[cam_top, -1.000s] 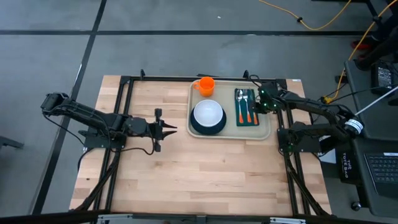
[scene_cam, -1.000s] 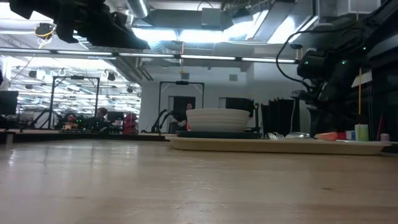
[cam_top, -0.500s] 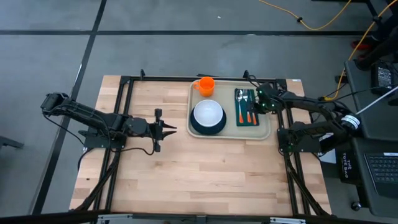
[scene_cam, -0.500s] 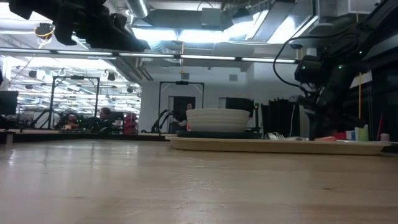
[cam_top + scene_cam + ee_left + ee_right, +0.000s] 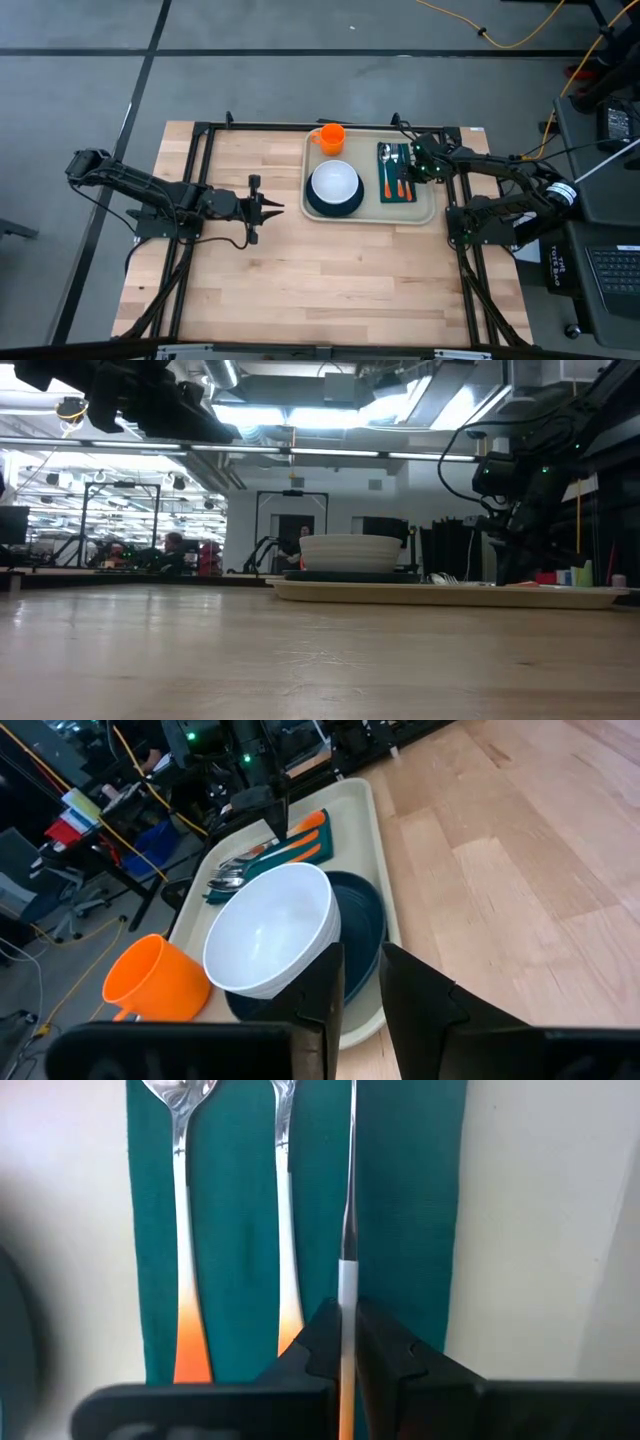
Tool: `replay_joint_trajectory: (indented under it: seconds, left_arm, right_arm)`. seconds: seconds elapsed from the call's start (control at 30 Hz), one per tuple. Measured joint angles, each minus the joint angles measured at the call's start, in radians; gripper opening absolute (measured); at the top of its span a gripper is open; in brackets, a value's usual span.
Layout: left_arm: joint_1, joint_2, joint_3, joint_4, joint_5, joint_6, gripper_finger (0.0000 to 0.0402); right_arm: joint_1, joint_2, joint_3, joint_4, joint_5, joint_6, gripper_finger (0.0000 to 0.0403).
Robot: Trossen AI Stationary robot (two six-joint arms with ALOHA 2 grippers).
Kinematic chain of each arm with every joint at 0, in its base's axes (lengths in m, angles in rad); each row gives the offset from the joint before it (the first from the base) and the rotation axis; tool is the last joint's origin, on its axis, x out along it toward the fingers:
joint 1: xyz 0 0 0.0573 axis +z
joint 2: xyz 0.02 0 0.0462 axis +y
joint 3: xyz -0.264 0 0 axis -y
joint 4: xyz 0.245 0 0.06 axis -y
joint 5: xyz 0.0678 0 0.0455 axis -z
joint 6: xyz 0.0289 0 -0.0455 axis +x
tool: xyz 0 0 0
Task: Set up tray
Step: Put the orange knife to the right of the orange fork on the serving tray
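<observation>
The beige tray [image 5: 372, 215] lies near the table's far edge, a little right of the middle. It holds a dark teal plate [image 5: 318, 208] with a white bowl [image 5: 334, 183] on it, an orange cup [image 5: 331, 137] and a dark green napkin [image 5: 397, 196]. A spoon [image 5: 183, 1230] and a fork [image 5: 287, 1230] with orange handles lie on the napkin [image 5: 240, 1230]. My right gripper [image 5: 418, 170] is low over the napkin's right part, shut on a knife [image 5: 349, 1200]. My left gripper [image 5: 272, 207] is slightly open and empty above the table's middle, left of the tray. My right gripper pinches the knife between its two fingers [image 5: 318, 1342] at the handle's end next to the blade [image 5: 347, 1285]. The knife is seen edge-on and runs along the napkin beside the fork. Whether it rests on the napkin, I cannot tell.
Bare wooden table [image 5: 330, 270] stretches in front of the tray and to its left. Black frame rails [image 5: 200, 150] run along the table's sides. In the low view my right arm [image 5: 520, 490] stands over the tray's right end [image 5: 600, 596].
My right gripper has gone a little down toward the napkin with the knife, staying shut on it.
</observation>
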Motion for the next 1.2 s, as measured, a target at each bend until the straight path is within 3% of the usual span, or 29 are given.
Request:
replay_joint_trajectory:
  seconds: [0.23,0.43,0.73,1.2]
  left_arm:
    - [0.000,0.000,0.000,0.000,0.000,0.000,0.0062]
    - [0.000,0.000,0.000,0.000,0.000,0.000,0.0061]
    - [0.000,0.000,0.000,0.000,0.000,0.000,0.0059]
    - [0.000,0.000,0.000,0.000,0.000,0.000,0.0059]
  right_arm:
    - [0.000,0.000,0.000,-0.002,0.002,0.000,0.0018]
    - [0.000,0.002,-0.002,-0.012,0.004,0.009,0.0046]
    - [0.000,0.002,-0.002,-0.010,0.004,0.002,0.0037]
    - [0.000,0.002,-0.003,-0.010,-0.010,0.001,0.0059]
